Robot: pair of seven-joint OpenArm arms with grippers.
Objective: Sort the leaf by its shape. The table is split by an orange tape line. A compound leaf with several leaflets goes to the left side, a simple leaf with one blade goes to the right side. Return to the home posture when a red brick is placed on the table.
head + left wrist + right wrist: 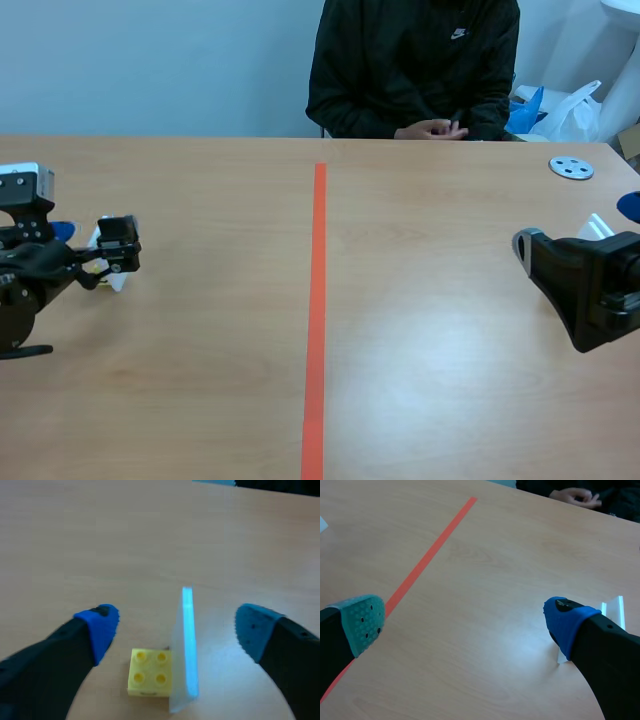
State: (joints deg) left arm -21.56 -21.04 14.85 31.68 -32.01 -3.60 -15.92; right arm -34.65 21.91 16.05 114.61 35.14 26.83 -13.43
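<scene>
The left gripper [177, 629] hangs wide open, holding nothing, with an upright leaf card [187, 645] in a yellow block [148, 679] between its fingers, left of the orange line [317, 320]. The card shows only its edge, so its face cannot be read. It could go to the wrong side, and a skewed pinch could topple it. The right gripper [466, 622] is equally open and empty.

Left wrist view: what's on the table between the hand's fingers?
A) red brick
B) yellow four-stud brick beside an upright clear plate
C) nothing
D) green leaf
B: a yellow brick with four studs sits beside an upright clear plate, between the open left hand's fingers.
</scene>
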